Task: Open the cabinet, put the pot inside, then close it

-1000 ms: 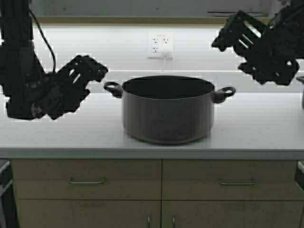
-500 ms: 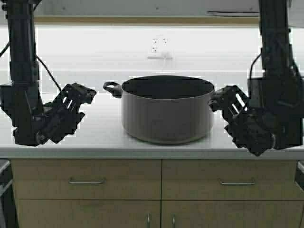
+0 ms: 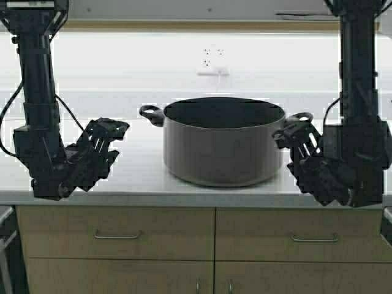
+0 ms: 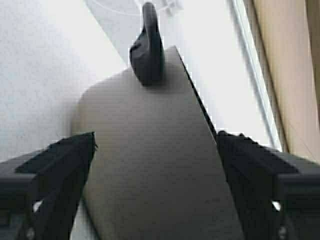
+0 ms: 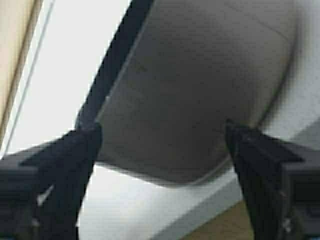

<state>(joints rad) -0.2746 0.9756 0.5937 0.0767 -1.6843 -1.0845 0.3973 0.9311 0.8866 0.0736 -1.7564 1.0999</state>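
Both grippers, left (image 3: 110, 138) and right (image 3: 294, 136), hang open and empty, flanking the pot (image 3: 223, 142) on the white countertop (image 3: 141, 174); drawers (image 3: 116, 234) lie below them.

Left hand (image 3: 107, 138) low, fingers spread — right hand (image 3: 298, 138) mirrored, fingers likewise spread.

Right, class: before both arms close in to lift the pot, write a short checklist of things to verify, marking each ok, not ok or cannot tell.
1. The pot stands upright on the counter: ok.
2. Left gripper open, beside the pot's left side: ok.
3. Right gripper open, at the right handle: ok.
4. Left gripper touching the left handle: not ok, a gap remains.
5. The pot is empty: cannot tell.
6. The cabinet doors are open: cannot tell, out of view.
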